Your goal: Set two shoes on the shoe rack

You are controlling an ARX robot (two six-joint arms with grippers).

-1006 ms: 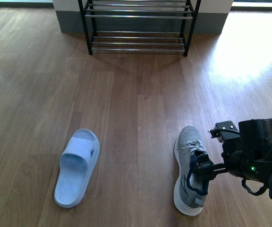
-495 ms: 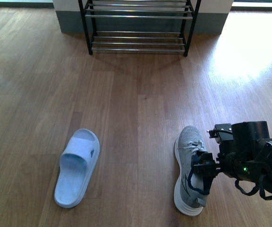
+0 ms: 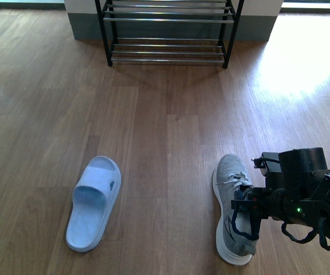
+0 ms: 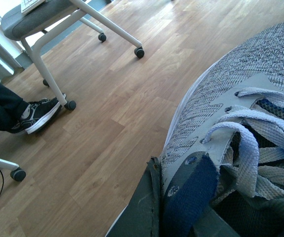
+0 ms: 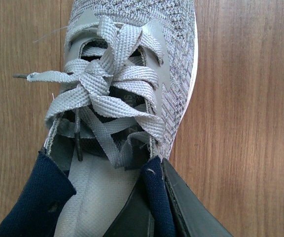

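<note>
Sunlit wood floor [image 3: 165,132], shoe rack [image 3: 168,50] far ahead, centre. At left, pale blue slide [image 3: 93,203], untouched. At right, grey sneaker [image 3: 227,183], toe and long axis aimed toward rack; right gripper [image 3: 246,209] pinching its collar wall. State of left gripper [image 4: 174,219]: shut.

The right arm [image 3: 305,192] is showing as bulky black housings, the topmost cylindrical, with a small green light [image 3: 298,209] glowing on its side. Black cables [image 3: 302,236] are looping beneath it, and a small bracket [image 3: 266,160] is jutting out at the wrist. The right end effector [image 3: 246,211] is looking black. Close up, its fingers [image 5: 186,212] are showing dark grey and smooth, like those of the left end effector [image 4: 174,219].
</note>
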